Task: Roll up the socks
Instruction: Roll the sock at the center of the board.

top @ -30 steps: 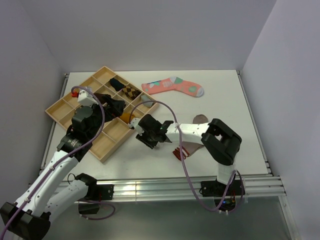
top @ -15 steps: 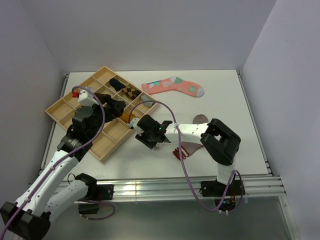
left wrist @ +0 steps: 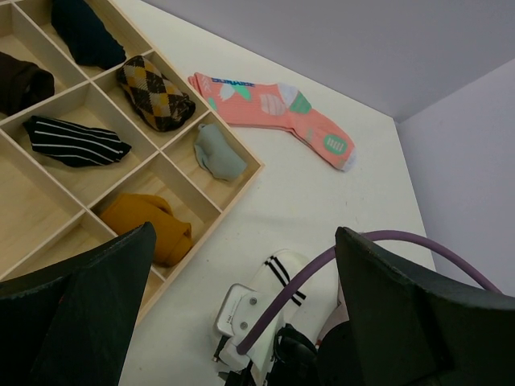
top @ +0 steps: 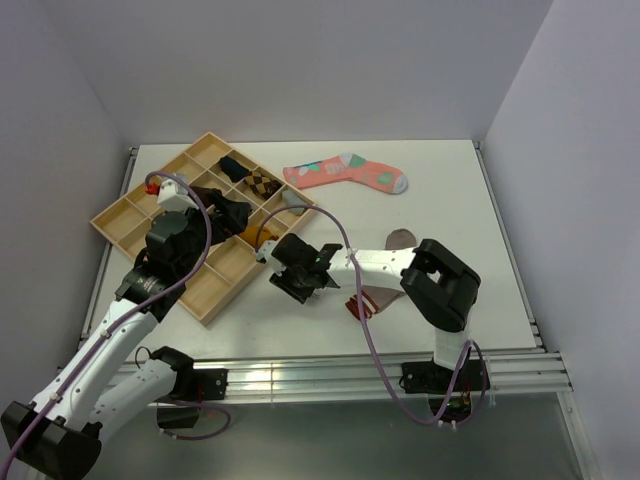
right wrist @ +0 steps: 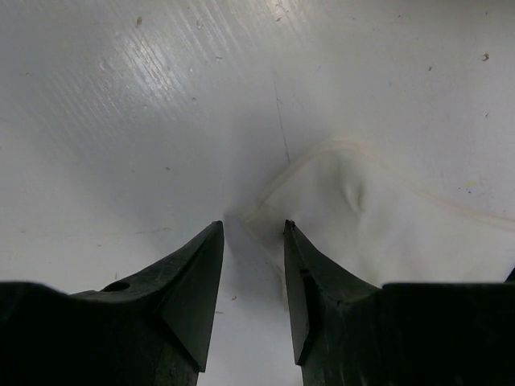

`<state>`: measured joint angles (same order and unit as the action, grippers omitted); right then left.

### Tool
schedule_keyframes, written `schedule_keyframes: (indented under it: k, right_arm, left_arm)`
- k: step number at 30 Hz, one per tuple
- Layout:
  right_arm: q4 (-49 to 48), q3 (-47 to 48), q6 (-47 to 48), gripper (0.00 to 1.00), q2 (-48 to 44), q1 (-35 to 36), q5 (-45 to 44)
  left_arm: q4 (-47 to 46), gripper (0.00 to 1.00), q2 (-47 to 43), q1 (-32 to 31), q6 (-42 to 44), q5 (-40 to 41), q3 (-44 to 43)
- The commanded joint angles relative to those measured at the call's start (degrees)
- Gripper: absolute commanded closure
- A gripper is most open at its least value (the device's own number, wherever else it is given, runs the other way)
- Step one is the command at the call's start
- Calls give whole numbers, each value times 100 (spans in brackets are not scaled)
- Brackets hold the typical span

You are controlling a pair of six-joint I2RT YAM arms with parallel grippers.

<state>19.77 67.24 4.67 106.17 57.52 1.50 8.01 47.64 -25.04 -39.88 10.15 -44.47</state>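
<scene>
Right jaws, narrowly parted, are hovering at the edge of the white sock (right wrist: 378, 217) lying on the counter (right wrist: 121, 96); closing here is probably risking a thin pinch that slips. Left jaws are gaping wide over the tray (left wrist: 233, 138).

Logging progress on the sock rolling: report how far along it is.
Done: several socks rolled, in the tray; the short white ankle sock lies unrolled. In hand: the right gripper, jaws open, sits at its edge. To do: rolling it and the taupe-brown sock with red-striped cuff; the left gripper hangs open.
</scene>
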Motion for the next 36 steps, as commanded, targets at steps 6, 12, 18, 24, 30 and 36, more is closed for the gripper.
schedule_keyframes:
  k: [6, 12, 18, 24, 30, 36]
  right_arm:
    - [115, 272, -54, 55, 70, 49, 26]
    - [97, 210, 17, 53, 220, 14, 70]
    - [141, 193, 43, 61, 308, -47, 342]
    - [299, 166, 131, 81, 352, -240, 825]
    - [887, 236, 657, 84, 97, -837, 2722]
    - [1801, 430, 1167, 86, 193, -1637, 4436]
  left_arm:
    - [-203, 0, 18, 25, 94, -101, -53]
    - [-256, 1, 61, 34, 103, -92, -18]
    - [-326, 1, 96, 34, 129, -92, 43]
    - [-388, 1, 123, 34, 112, -57, 122]
    - [-686, 7, -79, 34, 42, -4, 465]
    - [-1765, 31, -325, 25, 138, -557, 1202]
